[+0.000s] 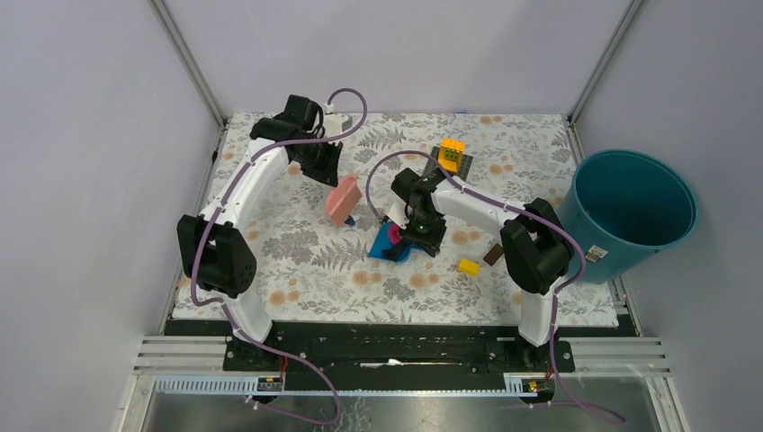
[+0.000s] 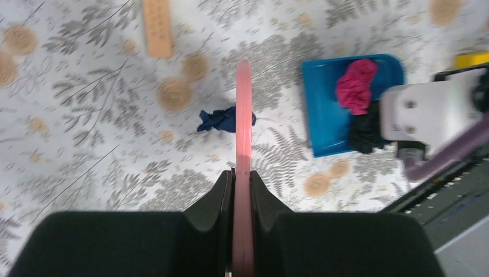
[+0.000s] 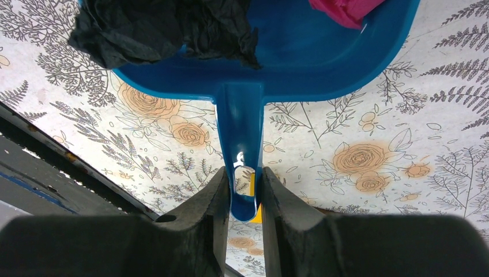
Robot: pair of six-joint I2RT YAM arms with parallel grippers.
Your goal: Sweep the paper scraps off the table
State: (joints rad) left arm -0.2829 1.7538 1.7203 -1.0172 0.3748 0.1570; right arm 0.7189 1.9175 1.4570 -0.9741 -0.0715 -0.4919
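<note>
My left gripper (image 2: 243, 176) is shut on a flat pink scraper (image 2: 244, 121), seen from above as a pink slab (image 1: 343, 201). A dark blue paper scrap (image 2: 217, 120) lies on the table just right of the scraper's lower edge; it shows in the top view (image 1: 351, 221). My right gripper (image 3: 242, 187) is shut on the handle of a blue dustpan (image 3: 288, 52), which rests on the table (image 1: 297, 261) right of the scraper (image 1: 387, 241). A magenta scrap (image 2: 356, 85) and a black scrap (image 3: 155, 26) lie in the pan.
A teal bucket (image 1: 630, 211) stands off the table's right edge. A yellow block (image 1: 469, 266) and a brown block (image 1: 492, 256) lie near the right arm. A yellow block on a dark plate (image 1: 452, 153) sits at the back. A wooden strip (image 2: 157, 26) lies beyond the scraper.
</note>
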